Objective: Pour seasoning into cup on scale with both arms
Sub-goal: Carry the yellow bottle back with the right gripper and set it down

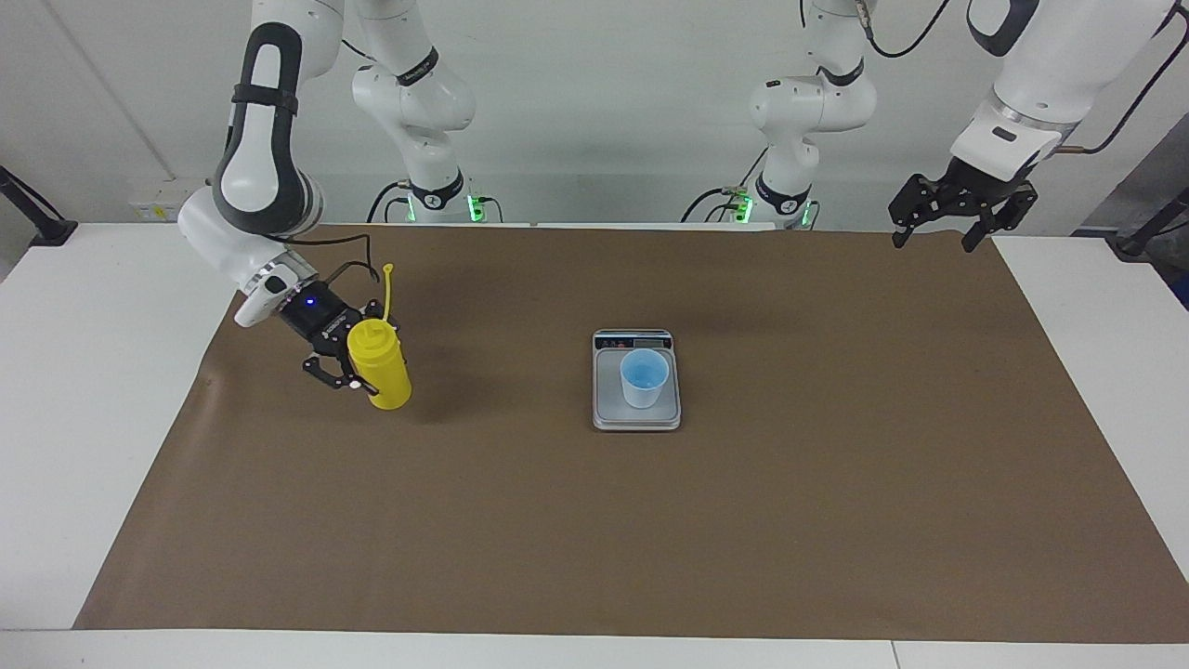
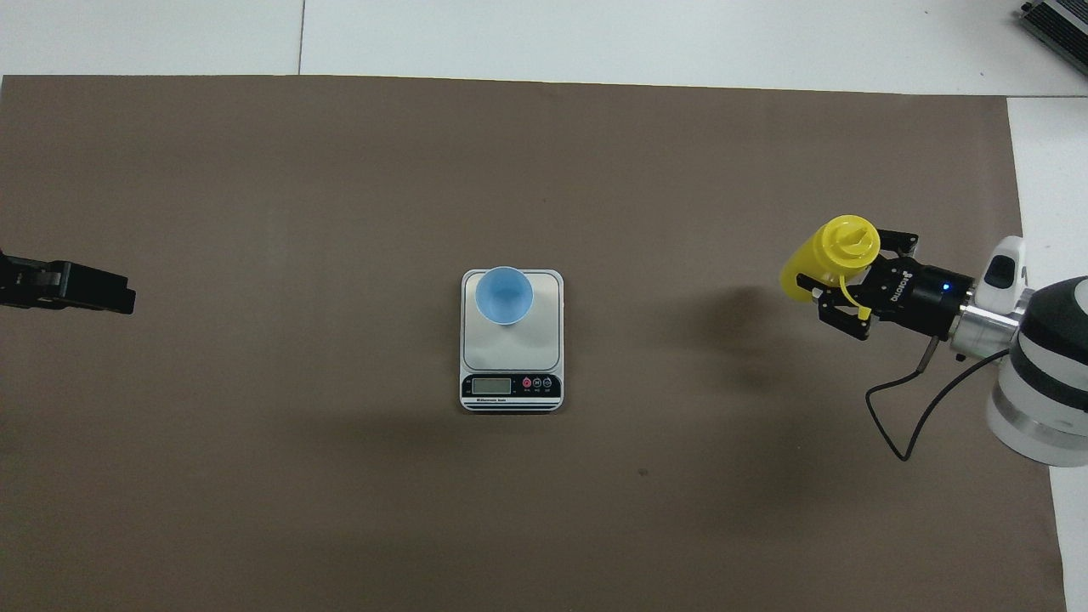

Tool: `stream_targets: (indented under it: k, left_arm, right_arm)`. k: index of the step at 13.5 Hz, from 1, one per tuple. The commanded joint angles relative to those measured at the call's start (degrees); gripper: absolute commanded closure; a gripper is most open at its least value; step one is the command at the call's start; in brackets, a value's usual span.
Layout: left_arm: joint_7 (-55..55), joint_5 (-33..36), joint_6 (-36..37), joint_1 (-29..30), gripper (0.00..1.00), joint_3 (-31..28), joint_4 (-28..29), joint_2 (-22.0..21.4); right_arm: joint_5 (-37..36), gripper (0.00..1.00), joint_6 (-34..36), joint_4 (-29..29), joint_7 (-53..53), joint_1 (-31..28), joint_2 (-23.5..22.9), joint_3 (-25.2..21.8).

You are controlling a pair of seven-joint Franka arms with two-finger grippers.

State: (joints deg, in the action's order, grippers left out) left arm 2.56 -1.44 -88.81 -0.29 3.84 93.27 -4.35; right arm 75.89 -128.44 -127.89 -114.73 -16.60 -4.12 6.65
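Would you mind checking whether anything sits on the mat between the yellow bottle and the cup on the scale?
Nothing visible does. The right gripper holds the seasoning bottle upright at the right arm's end of the brown mat. Only bare mat lies between it and the cup on the scale. The left gripper waits, open, over the mat's edge.

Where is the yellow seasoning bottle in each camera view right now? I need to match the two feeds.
Facing view: the seasoning bottle is held upright above the brown mat at that picture's left, in the right gripper.
Overhead view: the same bottle is at that picture's right edge area, level with the cup.
Shared landmark: the scale with the blue cup, mid-table in both.
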Motion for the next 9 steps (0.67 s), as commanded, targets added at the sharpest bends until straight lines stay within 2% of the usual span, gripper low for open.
stream_targets:
  k: [1,3,6,8,9]
  left_arm:
    - [-0.19,-0.41,0.92,0.91,0.0,0.46,0.42,-0.84]
    - [-0.19,-0.41,0.92,0.91,0.0,0.46,0.42,-0.84]
    - [-0.19,-0.41,0.92,0.91,0.0,0.46,0.42,-0.84]
    - [-0.19,-0.41,0.92,0.91,0.0,0.46,0.42,-0.84]
    - [-0.19,-0.41,0.92,0.91,0.0,0.46,0.42,-0.84]
  right_arm:
    - [3.73,1.0,0.73,-1.22,-4.17,-2.55,-0.88,0.82]
    - [6.01,1.0,1.61,-1.22,-8.65,-3.78,-3.07,0.82]
    - [10.05,1.0,5.99,-1.05,-18.31,-6.77,-8.78,0.82]
    - [10.24,1.0,7.5,-0.96,-20.71,-7.92,-10.12,0.74]
    - [10.33,0.33,7.77,-0.78,-20.71,-7.92,-10.12,0.82]
